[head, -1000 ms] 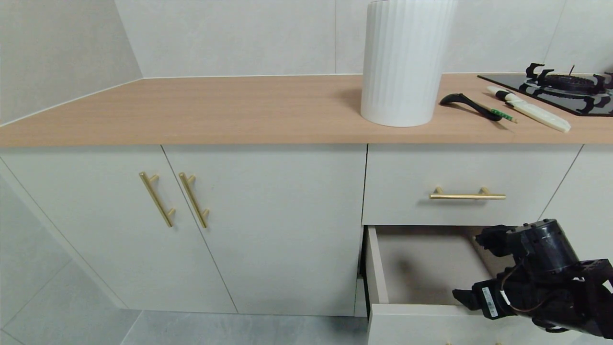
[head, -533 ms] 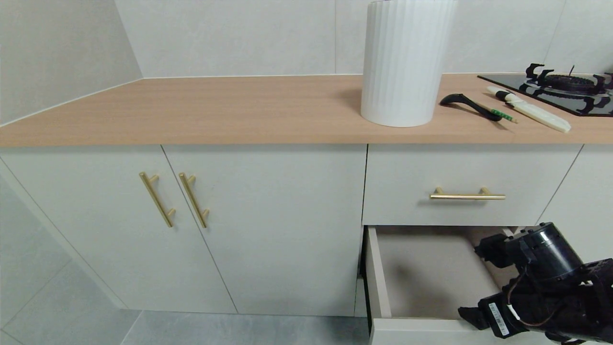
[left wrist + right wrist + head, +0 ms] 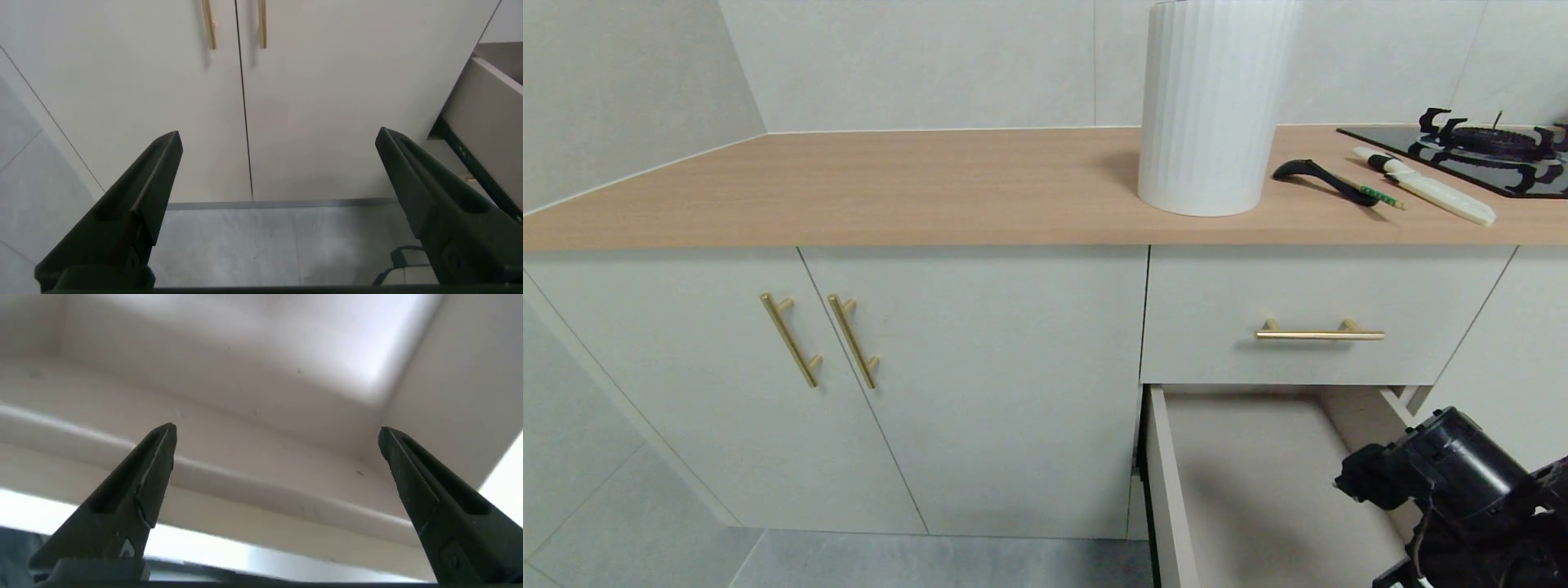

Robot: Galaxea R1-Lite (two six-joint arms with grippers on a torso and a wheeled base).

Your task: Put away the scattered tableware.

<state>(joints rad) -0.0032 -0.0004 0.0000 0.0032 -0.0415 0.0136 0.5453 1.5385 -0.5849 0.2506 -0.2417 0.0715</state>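
Head view: tableware on the tabletop (image 3: 890, 188), drawer (image 3: 1258, 482) open.
Right of the white canister (image 3: 1213, 106) (near the stove (image 3: 1486, 151)): black spoon (image 3: 1298, 169), chopsticks (image 3: 1380, 196), white knife (image 3: 1437, 194). Left jaws apart facing cabinet doors (image 3: 245, 90); right jaws apart over drawer.

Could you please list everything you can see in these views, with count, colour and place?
countertop: one, wood-toned, across the cabinets
ribbed container: one, white, upright on the countertop
black spoon: one, black, lying on the countertop between the container and the hob
green-banded stick: one visible, at the spoon's handle end
cream utensil: one, cream with a dark band, lying beside the hob
hob: one, black, far right of the countertop
cabinet doors: two, off-white, gold handles, shut
closed drawer: one, off-white, gold handle, under the countertop
open drawer: one, beige inside, below the closed drawer
left gripper: black, open, facing the cabinet doors
right gripper: black, open, at the open drawer
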